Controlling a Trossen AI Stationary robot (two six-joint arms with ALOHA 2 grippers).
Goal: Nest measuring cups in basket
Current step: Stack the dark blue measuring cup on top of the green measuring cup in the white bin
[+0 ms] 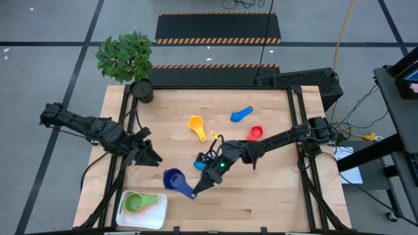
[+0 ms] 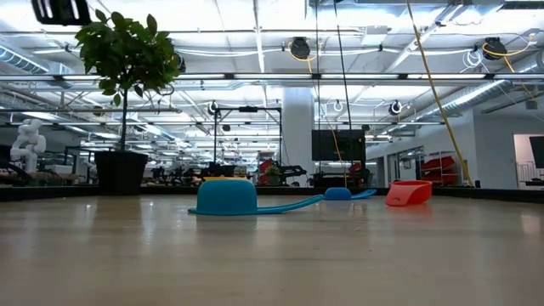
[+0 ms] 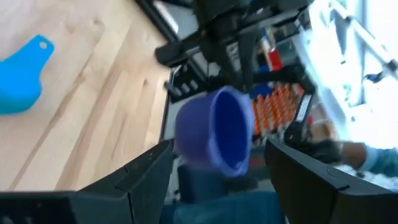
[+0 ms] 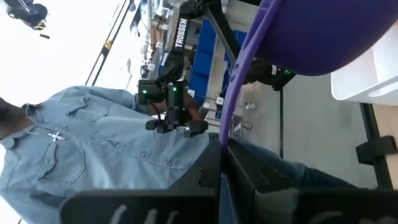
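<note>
High view: right end effector point(image 1: 198, 188) pinches dark blue cup point(image 1: 174, 178) by its handle just beside basket point(image 1: 157, 219), likely for nesting; left end effector point(image 1: 151, 157) spread, waiting near.

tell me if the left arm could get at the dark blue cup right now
Probably yes. The left gripper is open, and the dark blue cup hangs just ahead of it, held by its handle in the shut right gripper. In the left wrist view the bowl sits between its fingers, nothing blocking.
</note>
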